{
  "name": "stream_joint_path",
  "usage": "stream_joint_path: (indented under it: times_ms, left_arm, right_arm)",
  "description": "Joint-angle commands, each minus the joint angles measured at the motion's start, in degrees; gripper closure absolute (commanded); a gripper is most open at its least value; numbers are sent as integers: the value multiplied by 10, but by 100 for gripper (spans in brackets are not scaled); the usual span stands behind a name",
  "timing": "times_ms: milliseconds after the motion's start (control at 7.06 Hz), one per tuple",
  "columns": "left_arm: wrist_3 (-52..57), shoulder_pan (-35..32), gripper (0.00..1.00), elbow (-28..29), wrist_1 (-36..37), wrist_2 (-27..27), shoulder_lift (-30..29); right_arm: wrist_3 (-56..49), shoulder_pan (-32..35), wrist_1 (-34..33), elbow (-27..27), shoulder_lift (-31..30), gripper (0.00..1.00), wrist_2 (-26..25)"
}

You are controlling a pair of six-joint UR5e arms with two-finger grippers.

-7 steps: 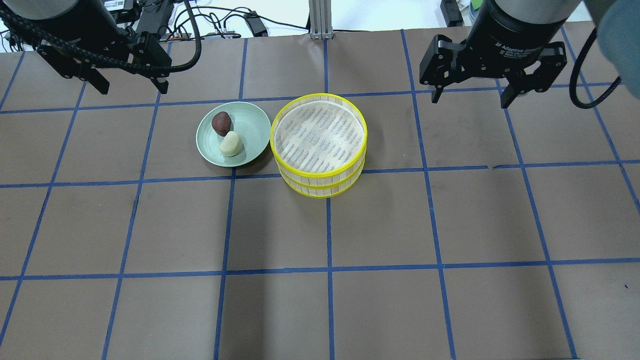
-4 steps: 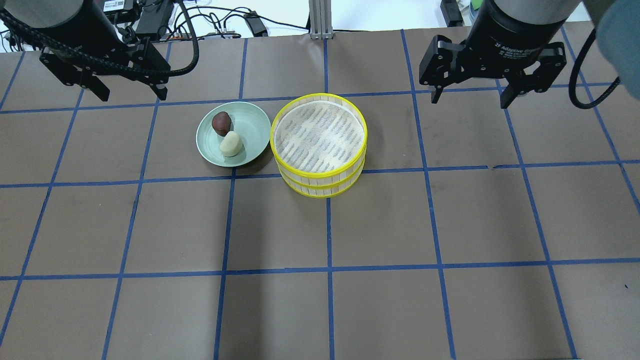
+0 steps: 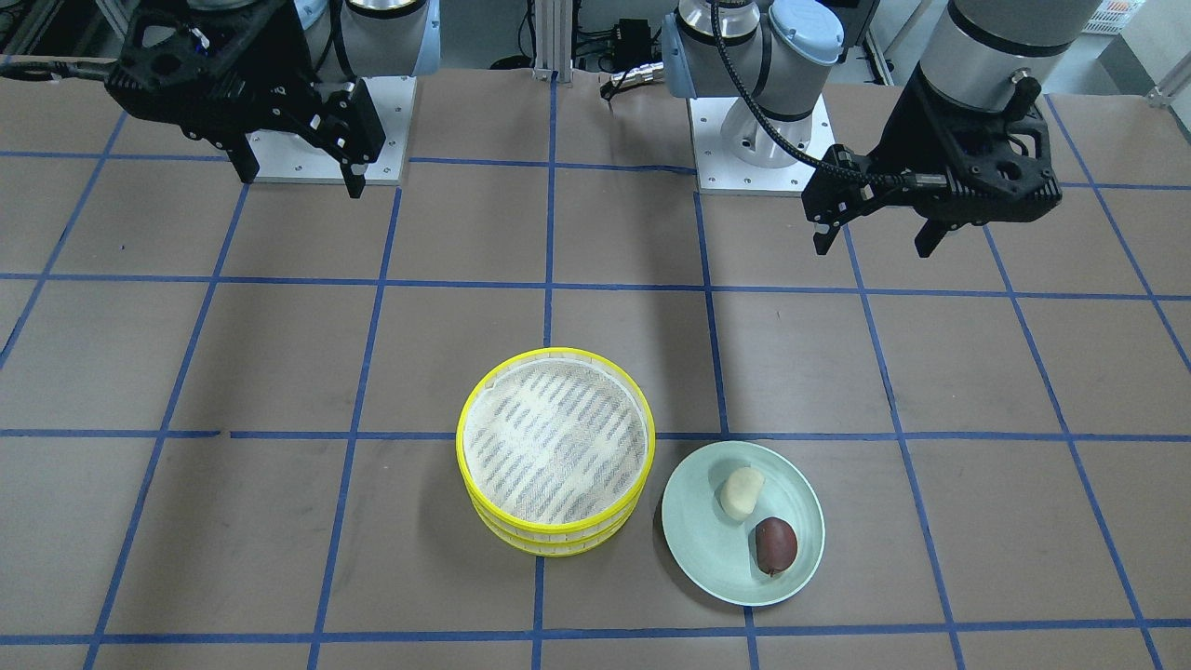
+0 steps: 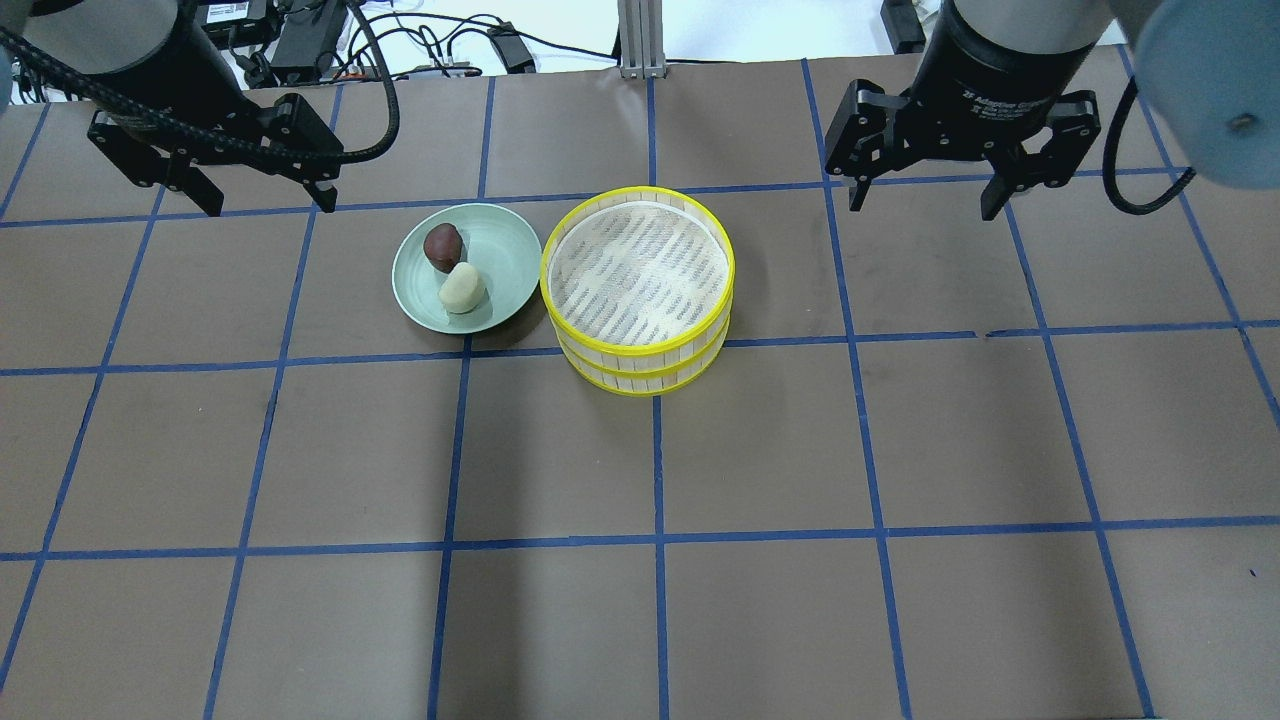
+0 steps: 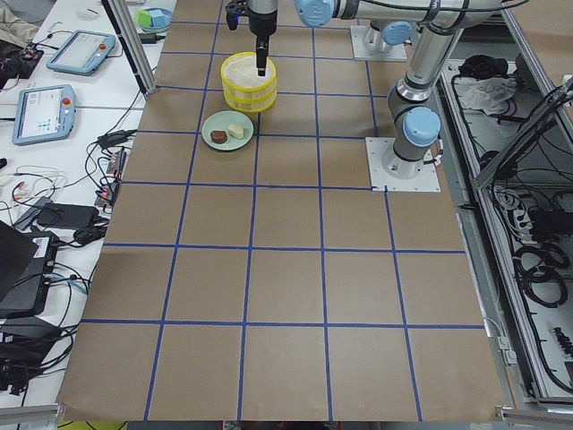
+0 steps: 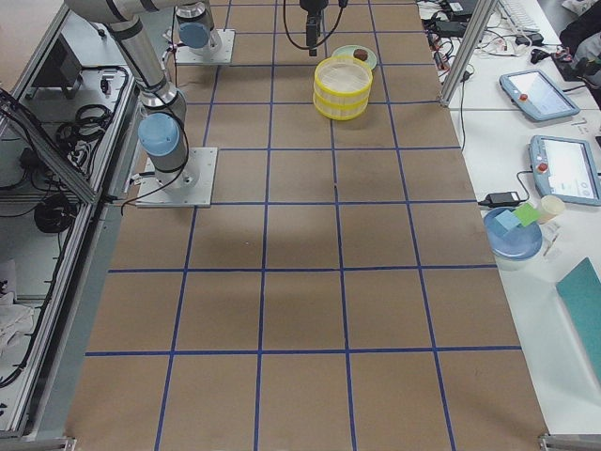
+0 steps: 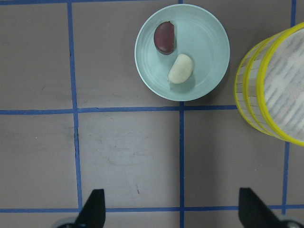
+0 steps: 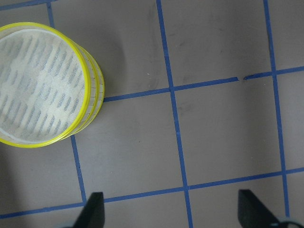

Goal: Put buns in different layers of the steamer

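The steamer (image 4: 637,290) is a stack of yellow-rimmed trays at the table's middle, its top layer (image 4: 636,262) empty; it also shows in the front view (image 3: 555,451). The cream-white bun (image 4: 462,288) and the reddish-brown bun (image 4: 442,246) lie on a pale green plate (image 4: 510,262) just left of it. They show in the left wrist view too: white bun (image 7: 181,69), brown bun (image 7: 164,37). My left gripper (image 4: 268,200) is open and empty, high behind the plate. My right gripper (image 4: 920,200) is open and empty, high to the steamer's right.
Brown paper with a blue tape grid (image 4: 655,540) covers the table. Cables and power bricks (image 4: 440,50) lie beyond the far edge. The two arm bases (image 3: 758,140) stand at the robot's side. Tablets and a blue plate (image 6: 512,235) sit on side benches.
Both arms have shifted a little. The left gripper moved slightly toward the plate. The right gripper moved down slightly. Buns and steamer have not moved.
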Motion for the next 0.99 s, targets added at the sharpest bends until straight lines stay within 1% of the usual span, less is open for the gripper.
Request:
stream_joint_path:
  times_ms: [0,142,283,425,567,709,850]
  left_arm:
    - [15,4,0,-2,-4,4,-1]
    - [48,14,0,-10,1,1,-14]
    - [58,27,0,-24,12,-3,-25]
    - [68,28,0,-52,47,-3,-41]
    - [82,28,0,-85,114,-4,-58]
    - [136,28,0,-98,152,-5,-73]
    - [142,27,0,-99,157,-6,-89]
  right_arm:
    - [0,2,-84,1,63,0,6]
    - [3,8,-122,1,97,0,-1]
    - [2,22,-128,2,117,0,2]
    - [13,44,-159,4,147,0,0]
    - [36,66,-181,14,164,0,-1]
    - [55,70,-220,38,189,0,-1]
    - [56,70,-254,59,199,0,0]
